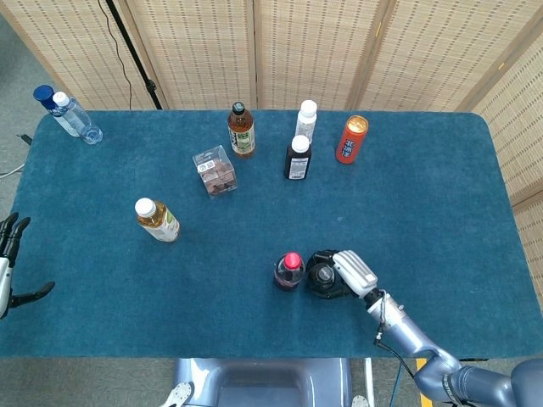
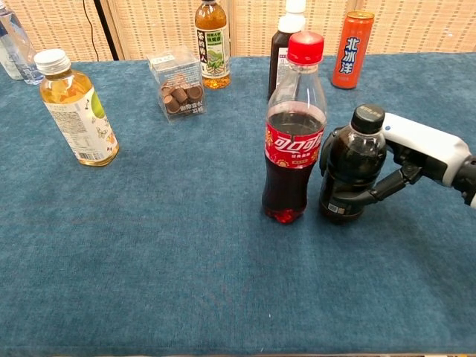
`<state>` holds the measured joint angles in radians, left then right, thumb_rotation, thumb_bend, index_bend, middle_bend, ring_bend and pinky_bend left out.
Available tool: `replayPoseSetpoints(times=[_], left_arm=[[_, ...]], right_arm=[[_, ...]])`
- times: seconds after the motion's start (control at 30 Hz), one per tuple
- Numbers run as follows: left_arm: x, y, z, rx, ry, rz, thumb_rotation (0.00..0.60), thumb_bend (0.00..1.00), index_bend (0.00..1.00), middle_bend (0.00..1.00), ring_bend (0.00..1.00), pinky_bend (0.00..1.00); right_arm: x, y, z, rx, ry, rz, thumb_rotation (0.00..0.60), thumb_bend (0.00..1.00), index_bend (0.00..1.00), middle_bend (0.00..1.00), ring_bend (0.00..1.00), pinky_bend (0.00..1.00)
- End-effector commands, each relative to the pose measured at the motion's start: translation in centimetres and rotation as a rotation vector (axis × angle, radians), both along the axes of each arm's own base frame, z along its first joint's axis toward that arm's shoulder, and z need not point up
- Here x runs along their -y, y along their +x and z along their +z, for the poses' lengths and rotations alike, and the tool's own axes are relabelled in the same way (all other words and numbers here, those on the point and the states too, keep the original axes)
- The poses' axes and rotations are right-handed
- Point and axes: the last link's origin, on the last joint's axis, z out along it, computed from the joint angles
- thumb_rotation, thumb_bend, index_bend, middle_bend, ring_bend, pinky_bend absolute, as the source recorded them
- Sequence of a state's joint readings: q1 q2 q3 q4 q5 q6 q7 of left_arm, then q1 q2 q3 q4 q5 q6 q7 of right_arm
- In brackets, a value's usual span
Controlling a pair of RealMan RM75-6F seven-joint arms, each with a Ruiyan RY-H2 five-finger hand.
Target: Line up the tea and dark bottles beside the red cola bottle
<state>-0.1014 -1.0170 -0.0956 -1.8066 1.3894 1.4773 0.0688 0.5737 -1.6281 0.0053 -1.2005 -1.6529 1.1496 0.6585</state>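
R hand (image 2: pixel 405 152) fingers wrapped round dark bottle (image 2: pixel 349 167), upright, base on cloth just R of red cola bottle (image 2: pixel 293 130), nearly touching. Tea bottle (image 2: pixel 74 108) upright, well L of cola, nearer L hand (image 1: pixel 7 264), which idles at table (image 1: pixel 441 195) edge, fingers apart, holding nothing.

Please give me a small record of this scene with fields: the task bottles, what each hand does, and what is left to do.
red cola bottle: upright, centre front of the table
dark bottle: upright, close beside the cola bottle
right hand: fingers wrapped around the dark bottle
tea bottle: upright, far from the cola bottle, untouched
left hand: at the table's edge, holding nothing
left to do: bring the tea bottle into line
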Motion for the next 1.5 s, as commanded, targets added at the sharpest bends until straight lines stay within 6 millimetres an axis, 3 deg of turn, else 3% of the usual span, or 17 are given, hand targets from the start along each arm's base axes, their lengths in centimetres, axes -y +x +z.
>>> replayPoseSetpoints(times=[0.03, 0.23, 0.3, 0.33, 0.47, 0.57, 0.67, 0.87, 1.43, 1.5], left_arm=[[0.0, 0.0, 0.0, 0.001, -0.001, -0.002, 0.6, 0.05, 0.0, 0.0, 0.0, 0.0], [0.0, 0.0, 0.1, 0.003, 0.0, -0.002, 0.6, 0.05, 0.0, 0.0, 0.0, 0.0], [0.0, 0.0, 0.0, 0.003, -0.002, -0.002, 0.6, 0.05, 0.0, 0.0, 0.0, 0.0], [0.0, 0.1, 0.0, 0.002, -0.002, -0.003, 0.6, 0.05, 0.0, 0.0, 0.0, 0.0], [0.1, 0.1, -0.1, 0.001, -0.002, -0.004, 0.6, 0.05, 0.0, 0.0, 0.0, 0.0], [0.1, 0.1, 0.0, 0.002, 0.0, -0.003, 0.6, 0.05, 0.0, 0.0, 0.0, 0.0], [0.1, 0.0, 0.0, 0.002, 0.001, -0.002, 0.6, 0.05, 0.0, 0.0, 0.0, 0.0], [0.2, 0.1, 0.0, 0.003, -0.003, -0.009, 0.6, 0.05, 0.0, 0.0, 0.0, 0.0], [0.2, 0.1, 0.1, 0.006, 0.002, -0.007, 0.6, 0.05, 0.0, 0.0, 0.0, 0.0], [0.2, 0.1, 0.1, 0.005, 0.0, -0.007, 0.6, 0.05, 0.0, 0.0, 0.0, 0.0]], right_arm=[[0.2, -0.1, -0.3, -0.015, -0.013, -0.002, 0.6, 0.76, 0.57, 0.57, 0.49, 0.55], [0.5, -0.5, -0.4, -0.019, -0.019, -0.011, 0.6, 0.75, 0.57, 0.56, 0.49, 0.55], [0.5, -0.5, -0.4, -0.019, -0.019, -0.008, 0.6, 0.7, 0.54, 0.55, 0.47, 0.54], [0.5, -0.4, -0.3, -0.018, -0.02, -0.006, 0.6, 0.66, 0.52, 0.53, 0.46, 0.53], [0.2, -0.4, -0.2, -0.017, -0.023, 0.014, 0.6, 0.32, 0.29, 0.34, 0.29, 0.45], [0.1, -0.4, 0.0, -0.024, -0.023, 0.033, 0.6, 0.23, 0.17, 0.18, 0.12, 0.35], [0.0, -0.4, 0.2, -0.025, -0.016, 0.034, 0.6, 0.22, 0.15, 0.13, 0.04, 0.31], [0.1, -0.4, 0.6, -0.042, -0.031, 0.036, 0.6, 0.22, 0.13, 0.08, 0.0, 0.27], [0.3, 0.0, 1.8, -0.026, -0.031, 0.01, 0.6, 0.22, 0.07, 0.01, 0.0, 0.25], [0.2, 0.0, 2.1, -0.018, -0.034, 0.01, 0.6, 0.21, 0.05, 0.0, 0.0, 0.21]])
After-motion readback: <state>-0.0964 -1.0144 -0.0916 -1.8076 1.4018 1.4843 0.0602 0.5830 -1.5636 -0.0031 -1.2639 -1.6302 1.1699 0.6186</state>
